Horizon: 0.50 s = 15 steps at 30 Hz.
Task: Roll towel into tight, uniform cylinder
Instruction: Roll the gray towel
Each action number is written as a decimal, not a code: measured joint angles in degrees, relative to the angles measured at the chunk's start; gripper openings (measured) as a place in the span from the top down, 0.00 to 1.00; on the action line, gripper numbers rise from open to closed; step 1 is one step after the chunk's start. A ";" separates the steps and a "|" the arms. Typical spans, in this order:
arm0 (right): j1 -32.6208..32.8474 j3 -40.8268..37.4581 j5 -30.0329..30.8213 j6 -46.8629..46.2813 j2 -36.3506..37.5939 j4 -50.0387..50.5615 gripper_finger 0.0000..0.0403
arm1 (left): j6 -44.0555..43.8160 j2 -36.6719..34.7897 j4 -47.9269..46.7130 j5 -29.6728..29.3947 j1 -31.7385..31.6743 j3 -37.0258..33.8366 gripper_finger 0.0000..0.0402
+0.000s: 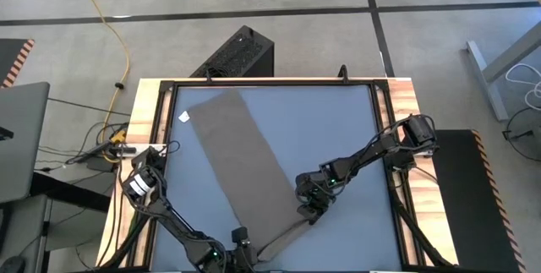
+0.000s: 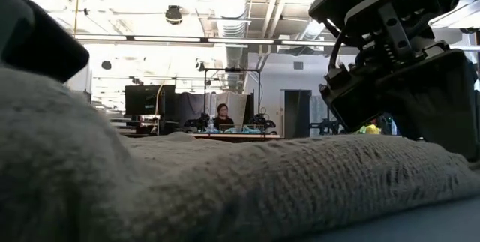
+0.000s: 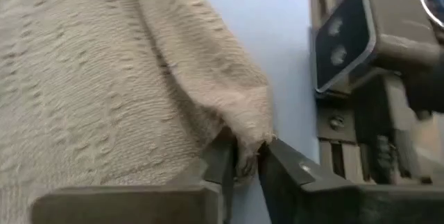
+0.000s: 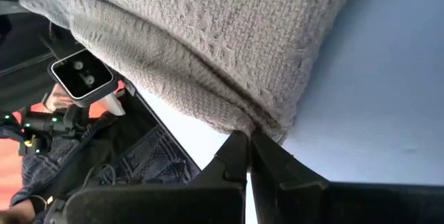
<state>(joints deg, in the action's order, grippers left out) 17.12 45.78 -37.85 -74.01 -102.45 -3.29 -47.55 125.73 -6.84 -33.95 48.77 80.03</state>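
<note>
1. Here, the towel (image 1: 245,167) is lying as a long taupe strip on the blue table (image 1: 338,129), running diagonally from the far left part down to the near edge.
2. A small white tag (image 1: 184,117) is showing at the towel's far end, just beside its left corner.
3. At the near end, the towel is bending and bunching up, with a fold reaching toward the right.
4. The left hand (image 3: 246,168) is sitting at the near edge of the table, its fingers starting to open around a corner of the towel; a bit of frayed cloth is showing between them.
5. The right hand (image 4: 246,158) is reaching in from the right side to the towel's near right edge, its fingers pressing together on the fabric's edge.
6. In the low view, the towel is filling the foreground as a raised ridge, and the right hand is hanging over it at the right.
7. Far behind, a person (image 2: 223,115) is sitting at a desk in the room.
</note>
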 joint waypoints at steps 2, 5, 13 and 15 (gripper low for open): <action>-0.15 0.00 0.01 -0.19 0.00 0.04 0.94 | 0.00 -0.80 -1.94 1.46 -0.20 0.00 0.82; -0.82 -0.02 0.03 -1.02 0.00 0.47 0.94 | -1.55 -3.43 -7.61 1.98 -0.21 -0.03 0.73; -2.63 -0.07 -0.02 -1.15 0.00 0.57 0.94 | -0.31 -12.28 -11.98 -3.12 0.81 -0.07 0.63; -2.95 -0.07 0.01 -0.99 0.00 0.51 0.94 | 3.66 -12.46 -5.98 -6.28 0.84 -0.09 0.63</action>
<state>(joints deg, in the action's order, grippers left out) 14.17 45.71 -37.85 -75.00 -102.45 -2.78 -43.89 113.27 -12.81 -40.23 49.60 79.94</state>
